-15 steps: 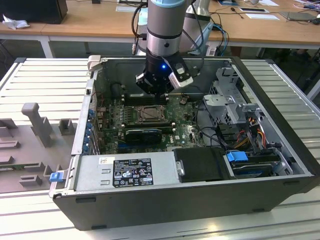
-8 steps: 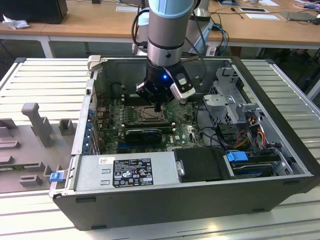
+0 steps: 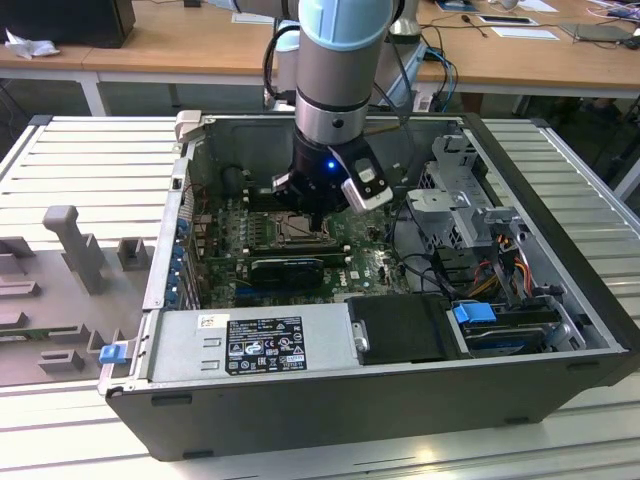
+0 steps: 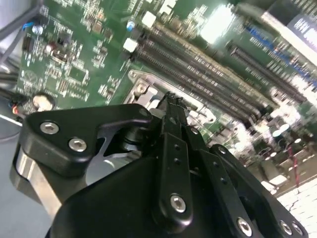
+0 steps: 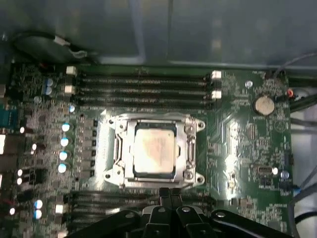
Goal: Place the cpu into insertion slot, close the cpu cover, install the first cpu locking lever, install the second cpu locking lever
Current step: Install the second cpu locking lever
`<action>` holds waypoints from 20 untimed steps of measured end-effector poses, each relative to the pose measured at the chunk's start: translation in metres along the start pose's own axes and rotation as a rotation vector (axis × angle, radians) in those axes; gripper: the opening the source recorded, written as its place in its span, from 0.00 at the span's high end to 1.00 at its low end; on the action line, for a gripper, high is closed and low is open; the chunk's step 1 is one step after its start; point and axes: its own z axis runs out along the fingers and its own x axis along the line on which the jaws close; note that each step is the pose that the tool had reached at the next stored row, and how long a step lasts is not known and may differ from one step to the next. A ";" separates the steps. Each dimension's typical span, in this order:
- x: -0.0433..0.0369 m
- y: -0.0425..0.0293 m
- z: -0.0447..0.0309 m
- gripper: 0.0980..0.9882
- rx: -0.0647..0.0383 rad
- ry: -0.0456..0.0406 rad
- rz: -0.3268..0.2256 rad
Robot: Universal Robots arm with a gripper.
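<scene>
Black pincer, fingers shut and empty, is hovering beside the grey metal cpu cover framing the silver cpu; could be scraping it.

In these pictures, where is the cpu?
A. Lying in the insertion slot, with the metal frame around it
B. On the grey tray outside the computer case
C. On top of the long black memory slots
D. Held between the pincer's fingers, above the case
A: in the first wrist view the cpu lies flat in the insertion slot, its pale top showing through the cut-out of the cpu cover, with the pincer at the socket's edge.
</scene>
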 end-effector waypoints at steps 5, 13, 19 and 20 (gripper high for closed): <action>0.0197 -0.0011 0.0007 0.99 -0.001 0.0001 0.000; 0.0330 -0.0029 0.0134 0.99 -0.007 0.0007 -0.006; 0.0415 -0.0059 0.0235 0.99 -0.022 0.0016 -0.016; 0.0422 -0.0069 0.0235 0.99 -0.036 0.0011 -0.016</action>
